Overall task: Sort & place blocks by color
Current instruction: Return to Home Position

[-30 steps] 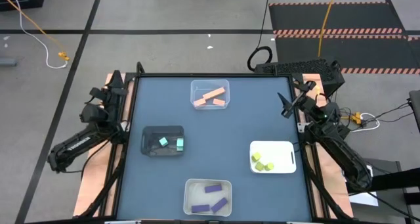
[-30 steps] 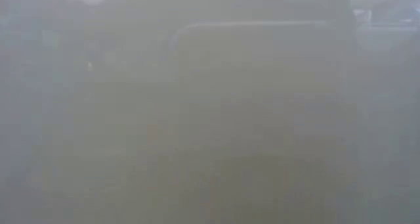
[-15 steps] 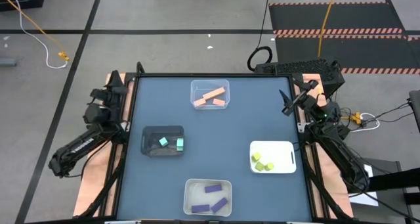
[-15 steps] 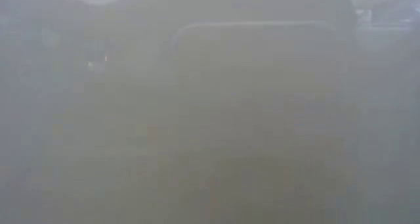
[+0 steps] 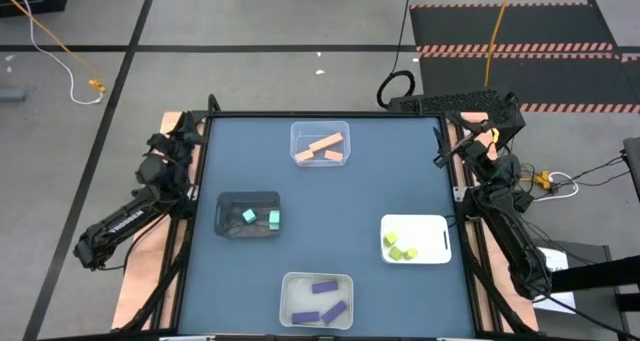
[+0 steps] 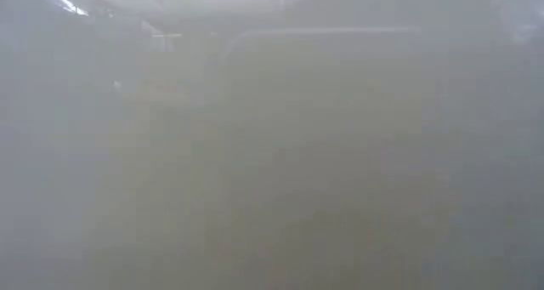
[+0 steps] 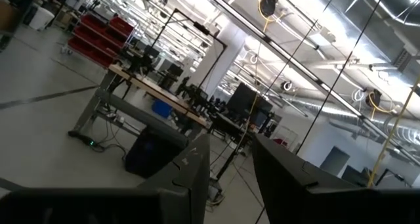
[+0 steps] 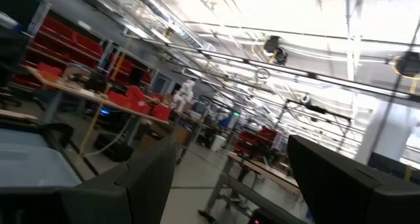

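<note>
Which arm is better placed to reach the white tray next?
Right, probably: the right claw hangs on the side where the white tray sits; the left claw is opposite, farther off.

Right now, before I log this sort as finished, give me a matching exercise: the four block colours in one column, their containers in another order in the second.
Blocks:
1. orange blocks
2. teal blocks
3. purple blocks
4. yellow-green blocks

Containers:
A. white tray
B. clear bin at the high view's bottom
C. black bin
D. clear bin at the high view's top

Pairs: 1-D, 2-C, 3-B, 4-A.

The left hand and right hand are at the table's side edges.
</note>
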Controlling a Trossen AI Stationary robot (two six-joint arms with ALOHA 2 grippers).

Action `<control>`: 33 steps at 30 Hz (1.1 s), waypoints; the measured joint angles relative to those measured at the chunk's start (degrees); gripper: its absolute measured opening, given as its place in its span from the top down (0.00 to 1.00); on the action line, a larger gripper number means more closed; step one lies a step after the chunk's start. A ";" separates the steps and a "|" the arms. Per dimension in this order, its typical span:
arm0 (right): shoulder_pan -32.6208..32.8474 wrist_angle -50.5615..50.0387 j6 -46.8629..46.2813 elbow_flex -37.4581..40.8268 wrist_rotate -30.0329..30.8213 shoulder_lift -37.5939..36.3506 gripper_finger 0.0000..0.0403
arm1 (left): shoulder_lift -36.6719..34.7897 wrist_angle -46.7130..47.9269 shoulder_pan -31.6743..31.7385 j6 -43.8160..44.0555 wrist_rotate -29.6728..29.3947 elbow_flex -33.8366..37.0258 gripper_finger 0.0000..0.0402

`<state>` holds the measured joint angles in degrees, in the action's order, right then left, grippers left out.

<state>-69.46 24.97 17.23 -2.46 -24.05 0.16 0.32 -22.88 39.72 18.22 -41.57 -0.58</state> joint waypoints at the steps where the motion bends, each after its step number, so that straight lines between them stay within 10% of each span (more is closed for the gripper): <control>1: -0.64 -0.02 -0.01 0.00 0.00 0.00 0.30 | 0.00 0.03 0.00 0.00 0.00 0.00 0.71; 33: -1.93 -0.02 0.00 0.00 -0.02 0.02 0.30 | 0.04 0.34 0.00 0.02 0.01 0.00 0.71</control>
<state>-71.40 24.95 17.23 -2.46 -24.08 0.18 0.36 -22.55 39.72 18.24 -41.56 -0.58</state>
